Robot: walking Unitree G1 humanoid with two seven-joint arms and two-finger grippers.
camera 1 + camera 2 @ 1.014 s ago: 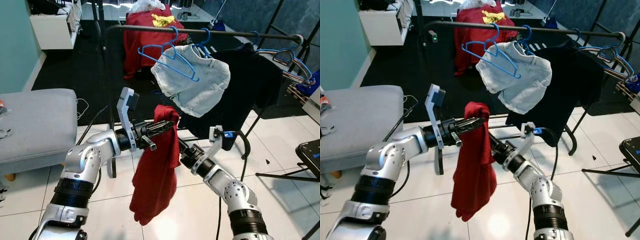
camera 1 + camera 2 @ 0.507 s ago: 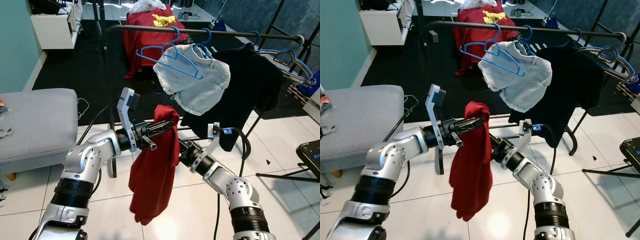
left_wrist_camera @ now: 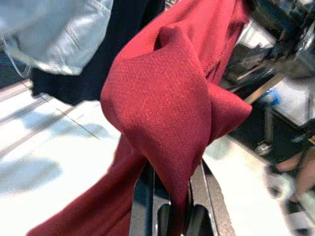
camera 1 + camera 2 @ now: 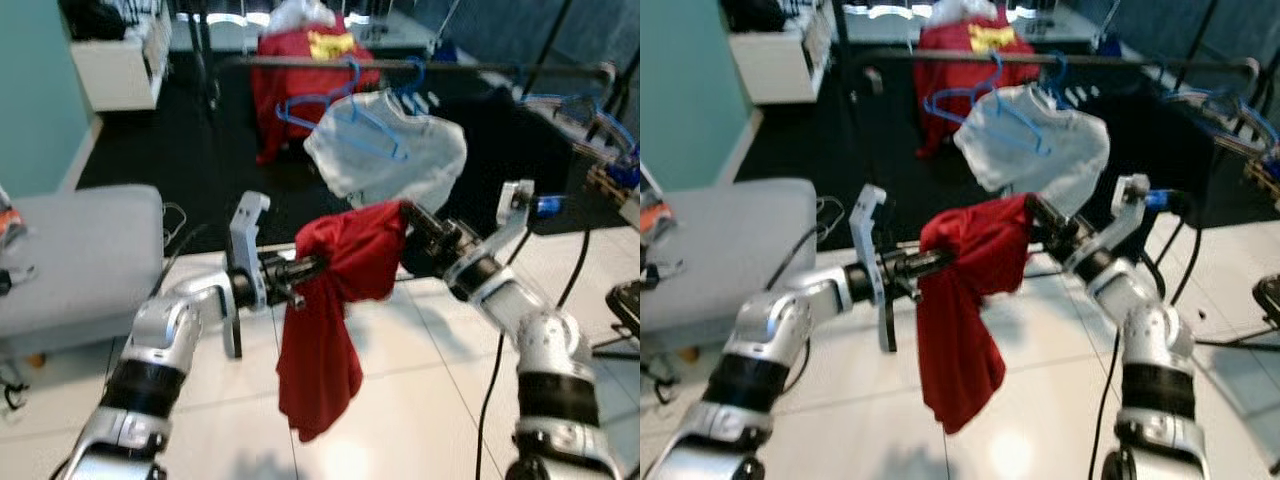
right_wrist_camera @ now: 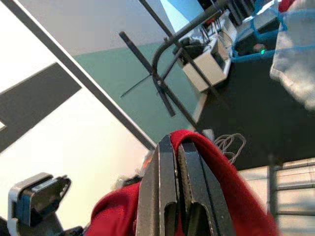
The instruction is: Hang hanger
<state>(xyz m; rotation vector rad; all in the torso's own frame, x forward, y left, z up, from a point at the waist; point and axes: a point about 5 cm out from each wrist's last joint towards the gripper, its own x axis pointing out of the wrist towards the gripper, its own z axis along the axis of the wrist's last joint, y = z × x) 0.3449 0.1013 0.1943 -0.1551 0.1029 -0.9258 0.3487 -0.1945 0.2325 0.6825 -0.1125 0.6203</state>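
A: What is being shown at the back of the room?

B: A dark clothes rail (image 4: pixel 470 68) is being crossed by several garments: pale blue denim shorts on a blue hanger (image 4: pixel 340 112), and a black garment (image 4: pixel 520 150) beside it. More blue hangers (image 4: pixel 590 115) are being carried at the rail's right end. A grey couch (image 4: pixel 70 255) is being seen at the left, on the white tiled floor (image 4: pixel 420 400).

A: And the cloth in the middle?

B: A red garment (image 4: pixel 335 300) is being held up in the air between the two arms, below and in front of the rail. Its upper part is being stretched sideways, and the rest is hanging down toward the floor. No hanger can be made out inside it.

A: How is it being gripped?

B: The left gripper (image 4: pixel 318 266) is being kept clenched on the cloth at its left upper edge; in the left wrist view the fabric is being pinched between the two black fingers (image 3: pixel 142 196). The right gripper (image 4: pixel 408 214) is being kept clamped on the cloth's right upper corner, and in the right wrist view its fingers (image 5: pixel 165 187) are being pressed close together with red cloth around them.
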